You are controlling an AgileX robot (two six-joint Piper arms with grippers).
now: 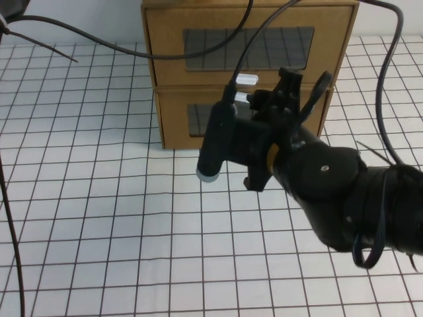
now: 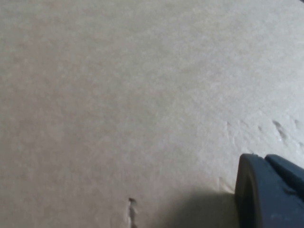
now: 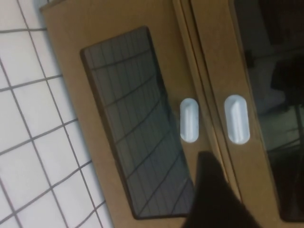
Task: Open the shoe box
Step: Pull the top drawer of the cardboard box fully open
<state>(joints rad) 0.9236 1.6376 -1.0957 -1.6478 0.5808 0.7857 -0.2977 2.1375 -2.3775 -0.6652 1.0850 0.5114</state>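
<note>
Reaching forward over the table (image 1: 99, 231), the right arm (image 1: 344, 191) comes in from the right side of the high view and holds the right hand (image 1: 291, 89) at the front of two stacked boxes. The hand sits just before the seam between the lower box (image 1: 175, 129) and the upper box (image 1: 165, 39). That is likely because each front has a white oval (image 3: 189, 120) beside that seam, the obvious place to tug a front open. Whether this hand is spread or pressed together I cannot tell: the arm's bulk covers much of it from above, and its wrist camera catches only a dark sliver. Which box it is meant for is equally unclear.

The boxes stand at the table's far side, both apparently closed, and the upper one is cut off at the top. Cables (image 1: 198, 53) trail across them.

The left hand (image 2: 268, 192) is absent from the high view. Its camera shows bare cardboard very close, so it is perhaps steadying the stack, and I cannot tell its state either.
</note>
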